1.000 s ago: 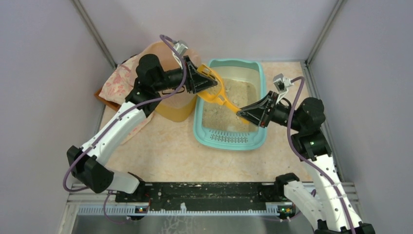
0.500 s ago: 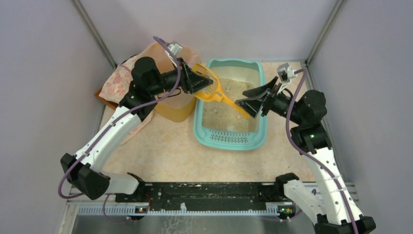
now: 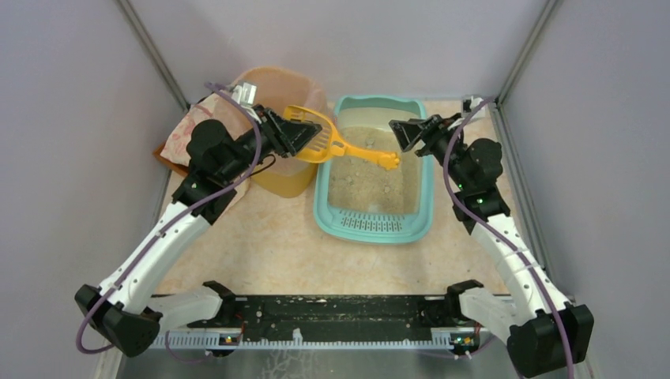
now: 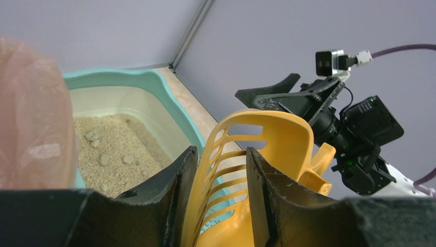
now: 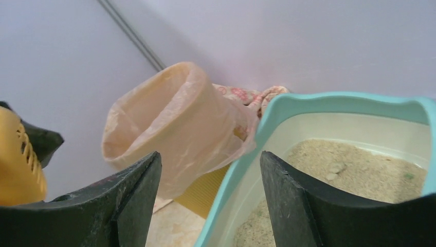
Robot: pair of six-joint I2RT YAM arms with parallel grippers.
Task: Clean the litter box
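Widest of all, the pale bench (image 3: 269, 245), filling the lower middle of the top view. On it, just right of centre, the litter box (image 3: 371, 225): long axis running up and down the frame, grille at the lower end, sandy litter filling the rest. Touching its upper left side, the yellow bin (image 3: 286, 178) with peach liner.

Between bin and box, raised, the yellow scoop (image 3: 348, 148): long axis slanting from upper left to lower right, slotted head at the bin's right rim, handle end out over the litter.

Left gripper (image 3: 296, 136) clamped on the scoop's slotted head, one finger on each side of its wall in the left wrist view. Litter box right and below from there.

Right gripper (image 3: 411, 133) spread wide, holding nothing, above the box's upper right corner and nearer the litter, yet probably idle until the scoop is emptied.

Smallest: pale clumps (image 4: 103, 158) on the litter; scoop contents impossible to tell.
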